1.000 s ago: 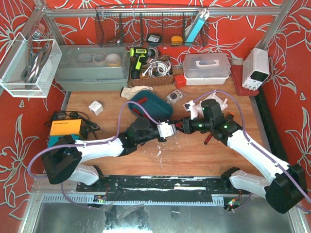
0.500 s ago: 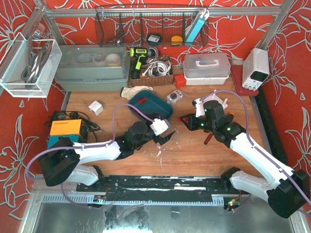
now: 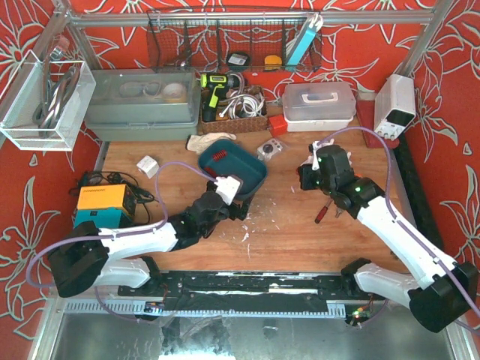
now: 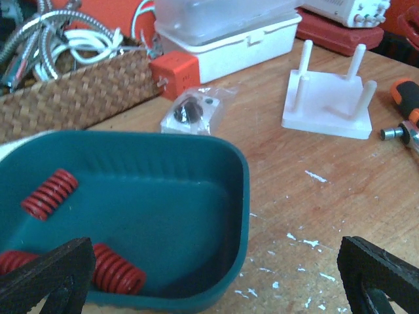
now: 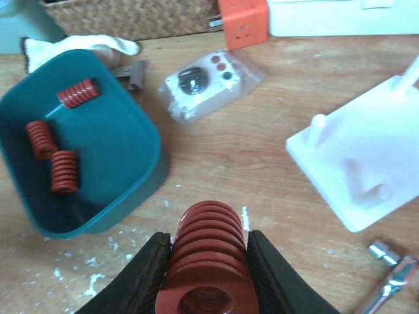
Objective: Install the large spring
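Red spring point(image 5: 209, 239) (large) sits in right claw point(image 5: 211, 278).

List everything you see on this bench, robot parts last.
large spring: one, red, clamped in the right gripper
tray: one, teal, mid-table
small springs: three, red, inside the tray
peg stand: one, white, right of the tray
screwdriver: one, orange and black, beside the peg stand
basket: one, brown wicker, back edge
block: one, orange, by the basket
bagged part: one, clear bag, between tray and block
lidded box: one, white, back right
table: one, wooden, under everything
left gripper: one, black, open near the tray
right gripper: one, black, shut on the large spring
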